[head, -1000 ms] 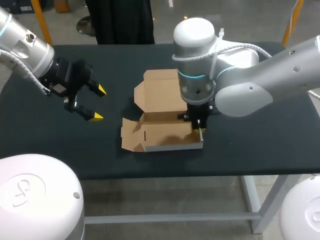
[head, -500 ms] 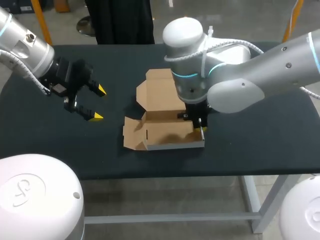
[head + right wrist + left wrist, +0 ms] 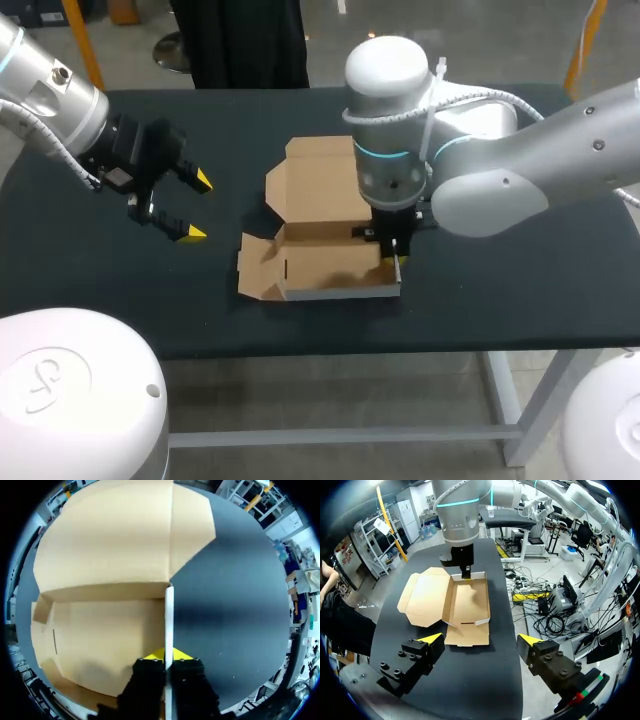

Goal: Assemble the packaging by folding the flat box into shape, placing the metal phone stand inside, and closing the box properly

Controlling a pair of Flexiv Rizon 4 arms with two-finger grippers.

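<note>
Box (image 3: pixel 320 215): right wall clenched in my right gripper (image 3: pixel 397 262), nudged toward table's (image 3: pixel 520 270) left edge; folding unfinished; left gripper (image 3: pixel 198 207) released.

A partly folded cardboard box (image 3: pixel 320 265) is carried by the black tabletop (image 3: pixel 520 280), its open lid laid flat ahead of the right tool (image 3: pixel 398 262).

Black table (image 3: pixel 520 290) (matte top), pale metal legs (image 3: pixel 507 400) under front edge
</note>
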